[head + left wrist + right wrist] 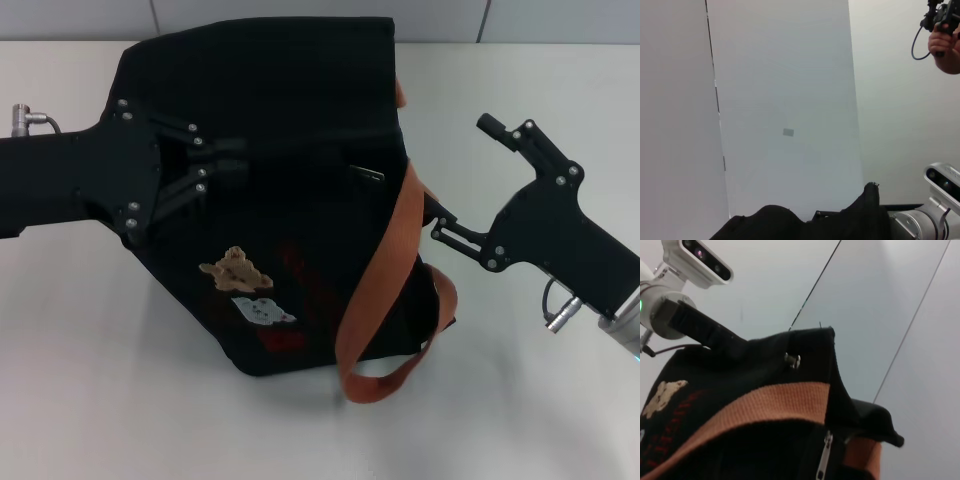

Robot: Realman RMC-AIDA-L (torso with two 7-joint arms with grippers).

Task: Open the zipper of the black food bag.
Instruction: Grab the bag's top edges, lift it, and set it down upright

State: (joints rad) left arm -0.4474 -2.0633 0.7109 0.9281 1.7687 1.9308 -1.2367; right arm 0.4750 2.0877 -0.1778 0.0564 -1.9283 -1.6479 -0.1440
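The black food bag [270, 90] lies tilted on the white table, its bear patch [236, 270] facing me. An orange-brown strap [385, 260] hangs down its right side. The zipper's small silvery pull tab [367, 174] lies on the bag's top, right of centre, and shows again in the right wrist view as the pull tab [792, 360]. My left gripper [243, 158] comes in from the left, its fingers drawn together on the top fabric left of the tab. My right gripper [458, 170] stands open beside the bag's right edge, one finger close to the strap.
The white table [90, 380] spreads around the bag, with grey wall panels [80, 15] behind. In the left wrist view, a person's hand holding a black device [942, 30] shows in the upper corner. The right arm's camera housing [942, 182] is visible too.
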